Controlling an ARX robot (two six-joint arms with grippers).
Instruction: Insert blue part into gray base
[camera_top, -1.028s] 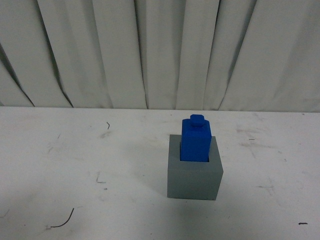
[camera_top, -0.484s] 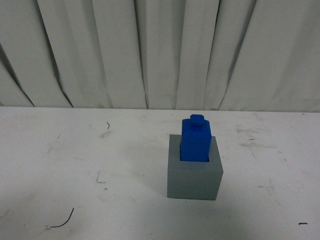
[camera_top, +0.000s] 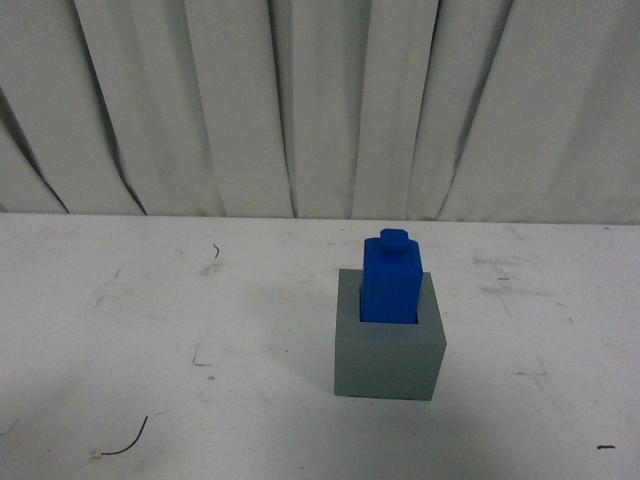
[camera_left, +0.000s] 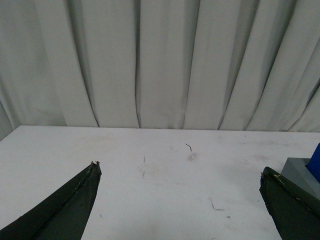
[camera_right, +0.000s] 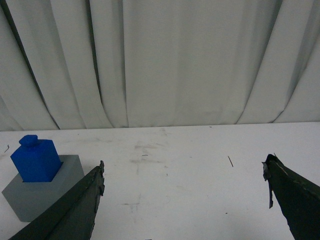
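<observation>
The blue part (camera_top: 390, 282) stands upright in the recess of the gray base (camera_top: 388, 355), right of the table's middle in the front view; its knobbed upper half sticks out above the rim. Neither arm shows in that view. My left gripper (camera_left: 179, 170) is open over bare table, and slivers of the gray base (camera_left: 301, 170) and the blue part (camera_left: 316, 162) show past one finger. My right gripper (camera_right: 184, 166) is open too, with the blue part (camera_right: 36, 159) and gray base (camera_right: 37, 192) off to one side of it, untouched.
The white table (camera_top: 150, 330) is scuffed, with a few small dark wire scraps (camera_top: 125, 442) lying on it. A pleated white curtain (camera_top: 320, 100) hangs along the table's far edge.
</observation>
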